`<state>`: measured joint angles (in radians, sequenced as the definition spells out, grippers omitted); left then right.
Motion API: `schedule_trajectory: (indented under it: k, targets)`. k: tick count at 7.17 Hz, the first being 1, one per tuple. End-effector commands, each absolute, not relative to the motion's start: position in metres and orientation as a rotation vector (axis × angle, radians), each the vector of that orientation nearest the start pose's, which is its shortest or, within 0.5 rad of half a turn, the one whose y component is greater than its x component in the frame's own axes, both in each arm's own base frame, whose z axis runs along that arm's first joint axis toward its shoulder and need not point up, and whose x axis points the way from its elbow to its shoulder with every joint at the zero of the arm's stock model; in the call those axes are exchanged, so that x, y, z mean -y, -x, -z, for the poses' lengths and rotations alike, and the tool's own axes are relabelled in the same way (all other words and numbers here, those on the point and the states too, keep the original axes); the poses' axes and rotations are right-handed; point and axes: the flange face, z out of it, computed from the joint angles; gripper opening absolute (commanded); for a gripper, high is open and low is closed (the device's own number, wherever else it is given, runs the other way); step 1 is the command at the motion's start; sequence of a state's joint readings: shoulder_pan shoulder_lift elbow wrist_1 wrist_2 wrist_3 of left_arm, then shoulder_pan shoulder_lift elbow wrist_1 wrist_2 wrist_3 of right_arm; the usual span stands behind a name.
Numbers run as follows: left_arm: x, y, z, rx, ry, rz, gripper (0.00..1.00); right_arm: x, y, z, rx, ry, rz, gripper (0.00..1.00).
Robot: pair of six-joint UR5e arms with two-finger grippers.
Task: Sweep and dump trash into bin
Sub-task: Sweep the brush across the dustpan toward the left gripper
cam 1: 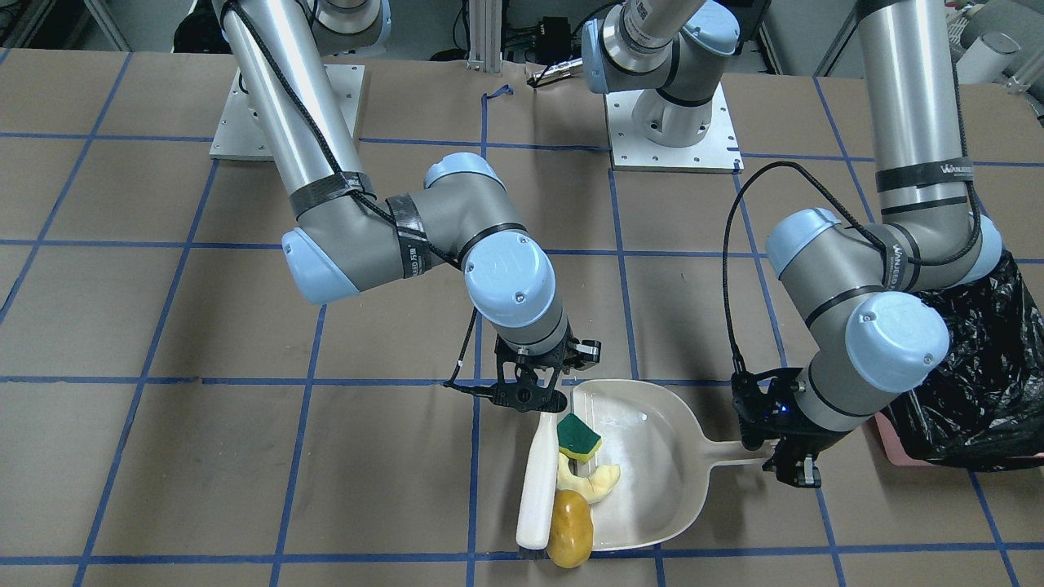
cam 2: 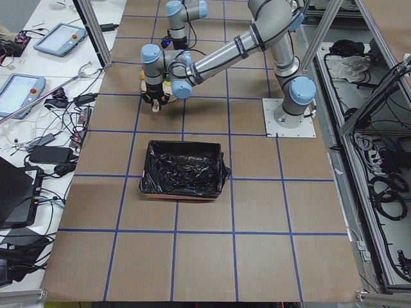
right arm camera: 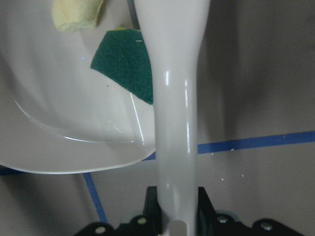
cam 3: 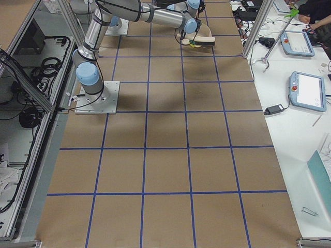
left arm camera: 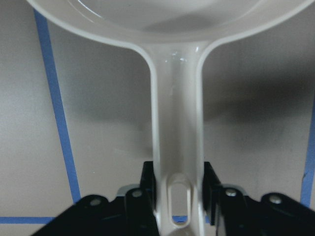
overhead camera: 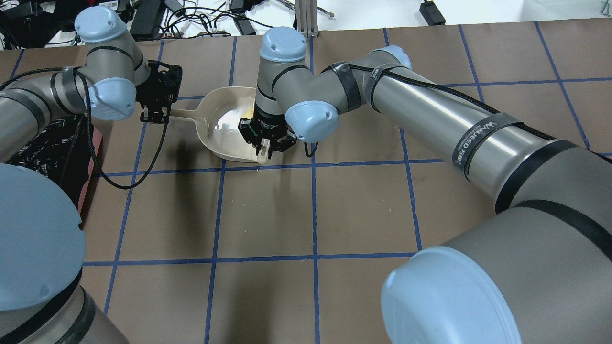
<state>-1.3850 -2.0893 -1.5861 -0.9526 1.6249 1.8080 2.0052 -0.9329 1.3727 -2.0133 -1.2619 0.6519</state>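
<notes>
Right gripper is clamped on the top of a smooth off-white brush, which lies along the open mouth of the glossy beige dustpan. Left gripper pinches the dustpan's narrow, slotted handle from both sides.

All three bits of trash sit at the pan's lip, against the brush. They are the green-topped sponge piece, the pale crescent fruit slice just beside it, and the rounded yellow-brown potato-like lump at the corner of the lip.

On the robot's left stands the pink bin, its crinkled black liner partly hidden by the left arm. Brown paper with blue tape lines covers the table.

From overhead the right wrist blocks most of the trash. Only the side view from the robot's left shows the bin's whole rectangular opening.
</notes>
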Motion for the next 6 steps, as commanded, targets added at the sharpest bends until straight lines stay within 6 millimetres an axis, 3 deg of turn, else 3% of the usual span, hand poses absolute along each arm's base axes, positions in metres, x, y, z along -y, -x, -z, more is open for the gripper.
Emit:
schedule_trajectory:
  k: [1, 6]
  targets:
    - [0.668, 0.004, -0.241, 2.237, 2.347, 0.001, 0.29, 0.564, -0.463, -0.247, -2.806, -0.352, -0.262, 0.00]
    - [0.668, 0.004, -0.241, 2.237, 2.347, 0.001, 0.29, 0.529, -0.513, -0.263, -2.623, -0.599, -0.419, 0.00]
